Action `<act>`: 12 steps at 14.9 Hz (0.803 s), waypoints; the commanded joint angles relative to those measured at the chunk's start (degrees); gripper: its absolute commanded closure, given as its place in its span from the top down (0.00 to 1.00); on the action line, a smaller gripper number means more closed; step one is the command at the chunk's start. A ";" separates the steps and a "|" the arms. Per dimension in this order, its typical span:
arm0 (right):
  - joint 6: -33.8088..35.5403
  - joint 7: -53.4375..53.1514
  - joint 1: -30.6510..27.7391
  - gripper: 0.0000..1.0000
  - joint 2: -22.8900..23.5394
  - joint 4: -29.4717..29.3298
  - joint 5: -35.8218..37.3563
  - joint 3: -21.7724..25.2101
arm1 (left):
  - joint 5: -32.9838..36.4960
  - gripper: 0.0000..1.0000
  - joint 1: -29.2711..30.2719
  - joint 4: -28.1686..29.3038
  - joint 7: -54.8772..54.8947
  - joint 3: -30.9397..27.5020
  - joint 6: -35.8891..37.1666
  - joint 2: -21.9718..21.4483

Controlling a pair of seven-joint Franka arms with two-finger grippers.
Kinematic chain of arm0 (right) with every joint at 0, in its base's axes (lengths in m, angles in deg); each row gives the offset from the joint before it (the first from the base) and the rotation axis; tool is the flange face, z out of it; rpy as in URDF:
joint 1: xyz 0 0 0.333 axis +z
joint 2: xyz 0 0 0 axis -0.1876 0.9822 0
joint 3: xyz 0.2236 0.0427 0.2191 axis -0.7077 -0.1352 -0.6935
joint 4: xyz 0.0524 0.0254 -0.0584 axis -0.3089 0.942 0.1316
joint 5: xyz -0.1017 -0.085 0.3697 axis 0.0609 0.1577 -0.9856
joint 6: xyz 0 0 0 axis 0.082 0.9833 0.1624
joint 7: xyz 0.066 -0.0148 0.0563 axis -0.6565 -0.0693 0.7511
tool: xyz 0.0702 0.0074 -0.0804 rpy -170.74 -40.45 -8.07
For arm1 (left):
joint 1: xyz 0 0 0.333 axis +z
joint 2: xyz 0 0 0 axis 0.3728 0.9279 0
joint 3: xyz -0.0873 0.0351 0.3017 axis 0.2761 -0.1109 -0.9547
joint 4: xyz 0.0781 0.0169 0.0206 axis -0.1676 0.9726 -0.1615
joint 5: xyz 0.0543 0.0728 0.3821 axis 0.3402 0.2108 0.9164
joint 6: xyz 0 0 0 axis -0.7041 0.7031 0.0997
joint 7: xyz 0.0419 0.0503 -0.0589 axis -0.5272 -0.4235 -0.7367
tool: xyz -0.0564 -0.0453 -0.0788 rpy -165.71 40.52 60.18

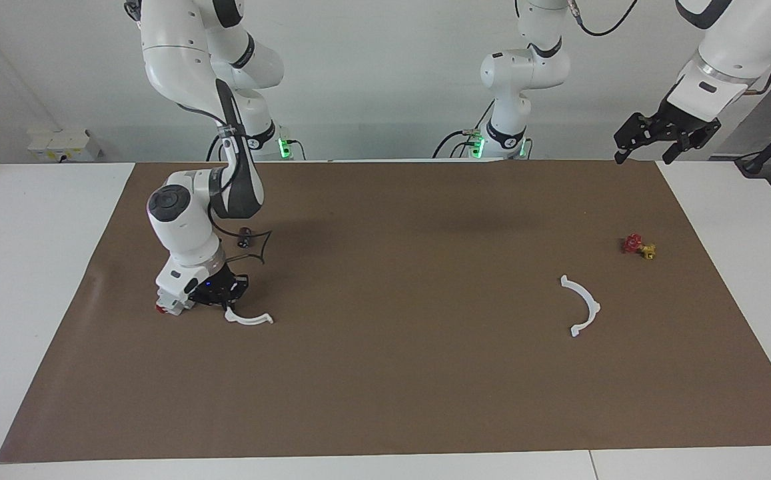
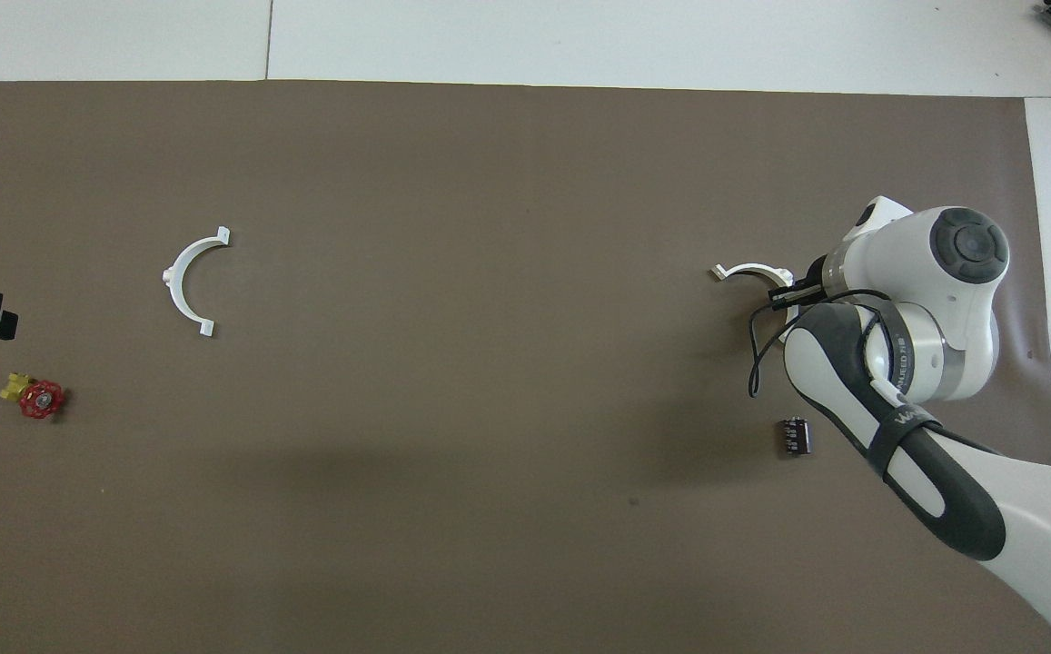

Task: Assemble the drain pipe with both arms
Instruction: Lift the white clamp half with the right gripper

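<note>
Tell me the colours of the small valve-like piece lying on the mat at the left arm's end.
The small valve-like piece has a red wheel and a yellow body, clearest in the overhead view.

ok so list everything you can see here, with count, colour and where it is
half-ring at the right arm's end: 1, white, on the mat, its middle in the right claw
half-ring at the left arm's end: 1, white, flat on the mat, untouched
valve: 1, red and yellow, nearer the robots than that half-ring
small cylinder: 1, dark, beside the right arm
mat: 1, brown, covering the table
right claw: 1, black, shut on a half-ring
left claw: 1, black, open, waiting raised over the mat's corner
</note>
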 commanded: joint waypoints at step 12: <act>7.50 -28.32 6.82 0.00 0.50 -10.05 0.06 -0.43 | 0.15 1.00 0.37 1.14 -0.57 0.16 0.40 -1.12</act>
